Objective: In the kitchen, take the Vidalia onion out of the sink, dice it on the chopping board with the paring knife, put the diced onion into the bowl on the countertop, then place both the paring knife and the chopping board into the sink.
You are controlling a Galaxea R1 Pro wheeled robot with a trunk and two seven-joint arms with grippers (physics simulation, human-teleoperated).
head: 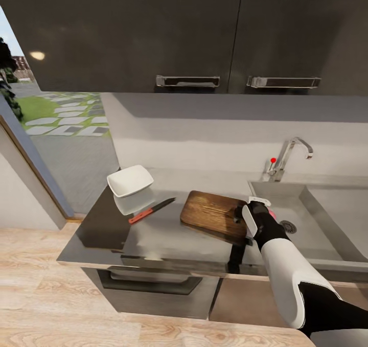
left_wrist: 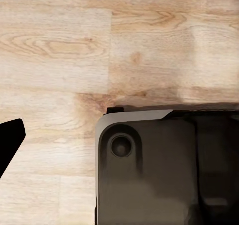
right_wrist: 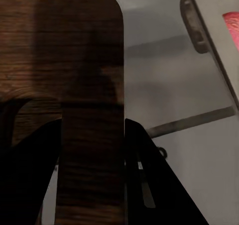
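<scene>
Chopping board [head: 213, 214] on the bench [head: 168, 234], just left of the sink [head: 327, 219], right end raised and tilted, long axis running left-right toward the basin. Gripped at that right end by the right pincer [head: 240, 215]; fingers [right_wrist: 30, 185] either side of the wood [right_wrist: 74, 85] in the right wrist view. Paring knife [head: 152, 210] well left, flat, red handle toward the front-left, blade pointing back-right toward the board. Bowl [head: 130, 180] just behind the handle, nothing visible inside. Bare bench between knife and board. Something pink-red in the basin behind the wrist, unclear. Left pincer: a dark tip [left_wrist: 9, 143] over wood floor [left_wrist: 55, 51]; open or closed, cannot tell.
</scene>
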